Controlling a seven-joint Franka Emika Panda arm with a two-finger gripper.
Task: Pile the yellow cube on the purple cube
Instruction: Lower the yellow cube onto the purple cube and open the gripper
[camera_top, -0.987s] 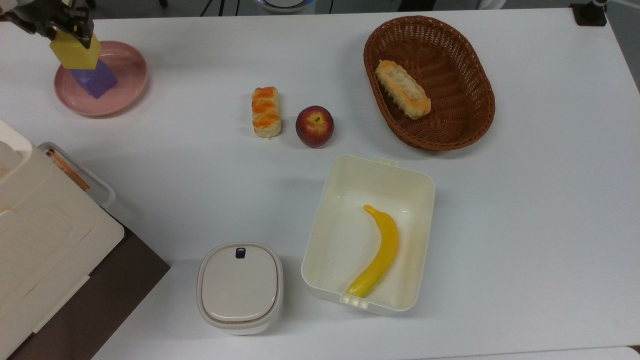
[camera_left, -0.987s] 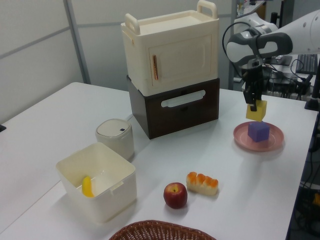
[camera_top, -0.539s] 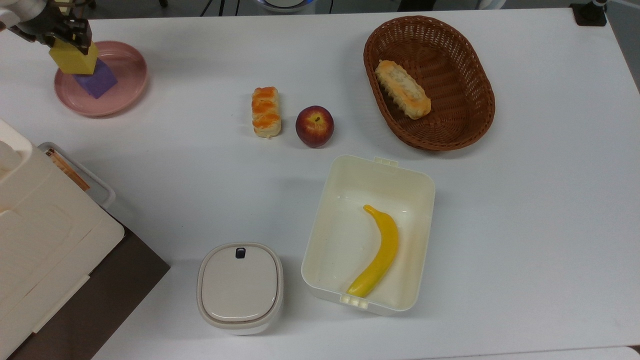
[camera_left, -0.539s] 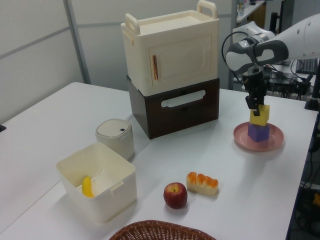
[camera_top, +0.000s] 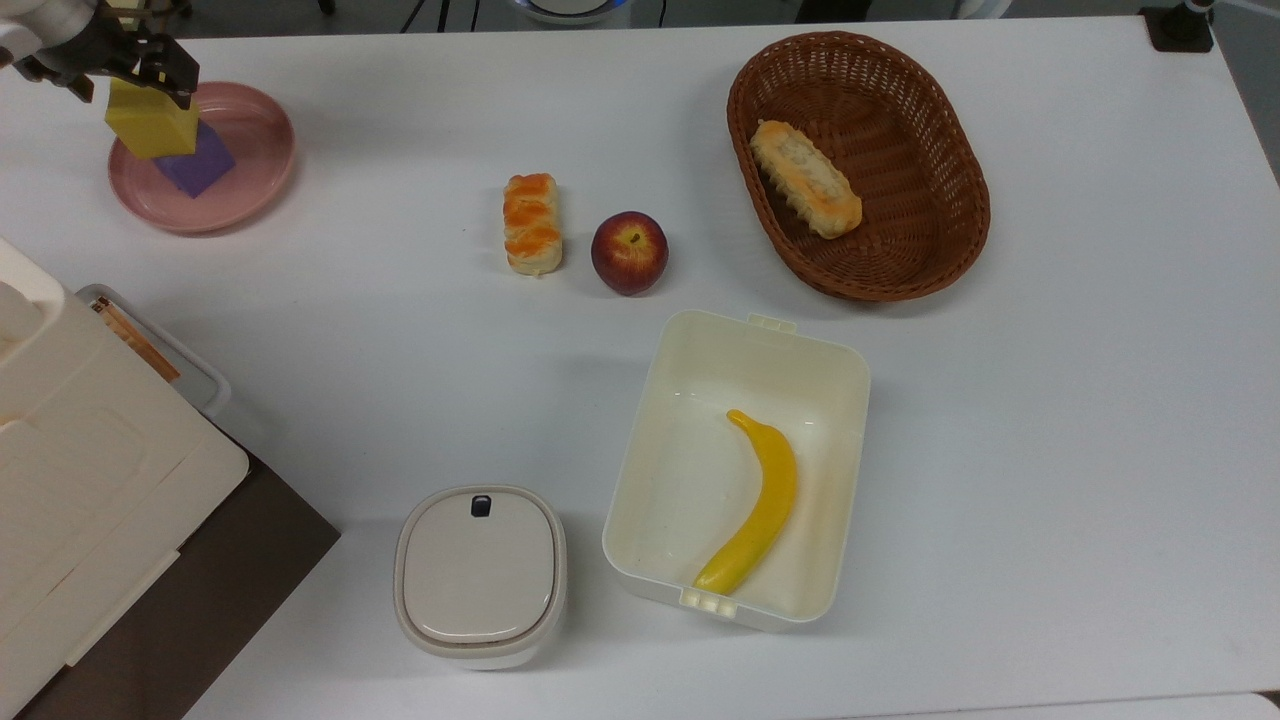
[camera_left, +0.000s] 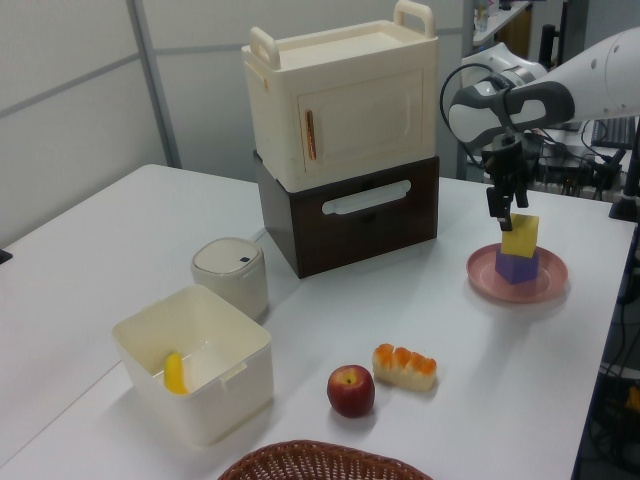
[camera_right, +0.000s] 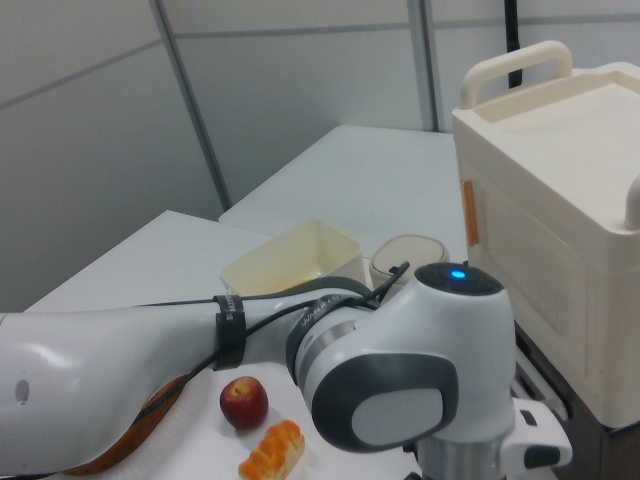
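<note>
Yellow cube (camera_left: 520, 236) resting atop purple cube (camera_left: 517, 266), on the pink plate (camera_top: 255, 175). Gripper (camera_left: 506, 205) just above the plate's stack, fingers parted around the yellow top. Release step, seemingly; next, straight lift clear without nudging the pile.

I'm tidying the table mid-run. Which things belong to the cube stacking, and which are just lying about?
In the job: yellow cube, purple cube, gripper, pink plate.

Lying about: apple, bread roll, wicker basket, banana, lidded container.
</note>
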